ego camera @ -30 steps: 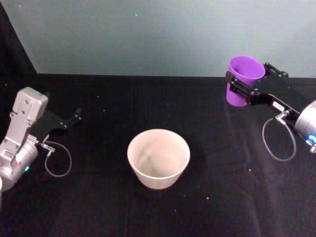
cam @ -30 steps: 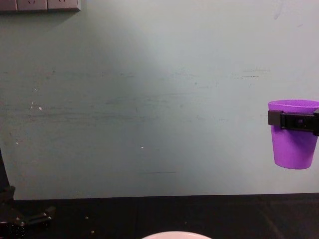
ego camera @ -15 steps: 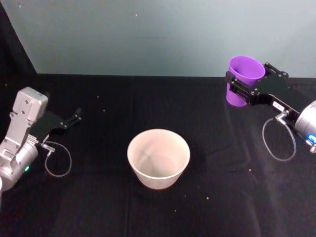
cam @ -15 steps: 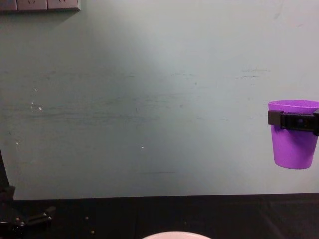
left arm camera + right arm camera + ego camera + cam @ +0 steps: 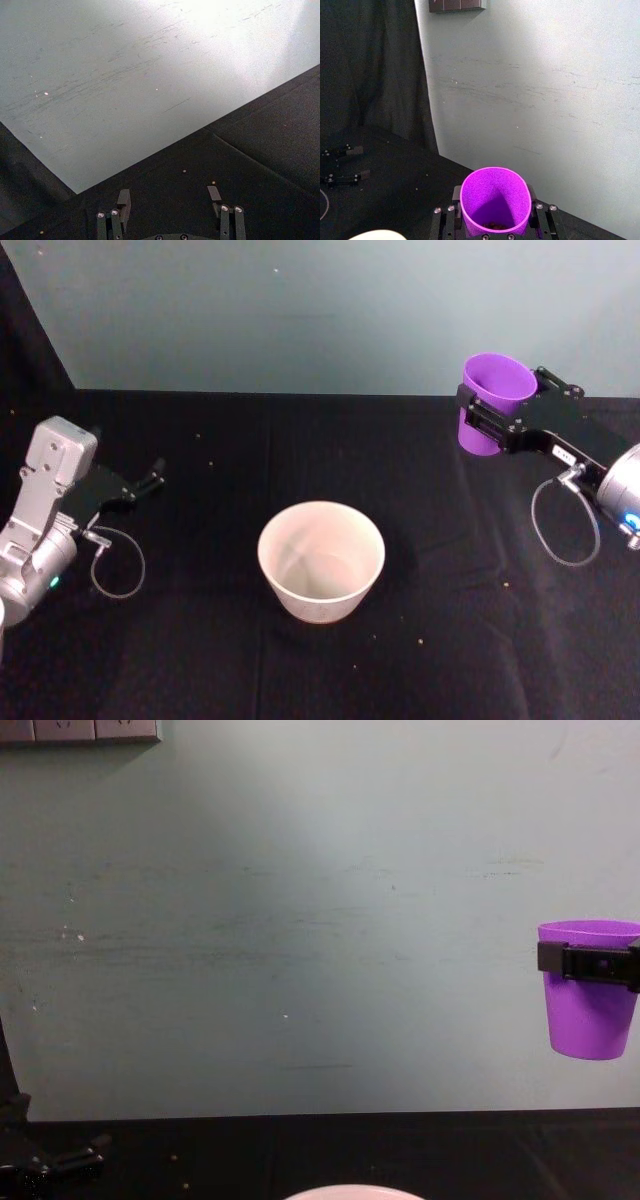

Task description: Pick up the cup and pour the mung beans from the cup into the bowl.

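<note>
Aloft, right claw (image 5: 505,407) grips the cup (image 5: 497,378) (upright); left claw (image 5: 153,476) parked.

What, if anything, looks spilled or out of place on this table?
A few tiny specks lie loose on the black cloth around the bowl, perhaps stray beans. Otherwise nothing: the right gripper holds the cup upright. The left gripper sits parked, open.

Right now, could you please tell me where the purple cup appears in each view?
Head view: the purple cup sits upper right, gripped by the right hand.
Chest view: at the right edge, above the table.
Right wrist view: close up between that hand's fingers.
Left wrist view: the open left hand faces the wall.
Shared landmark: the pale green wall.
</note>
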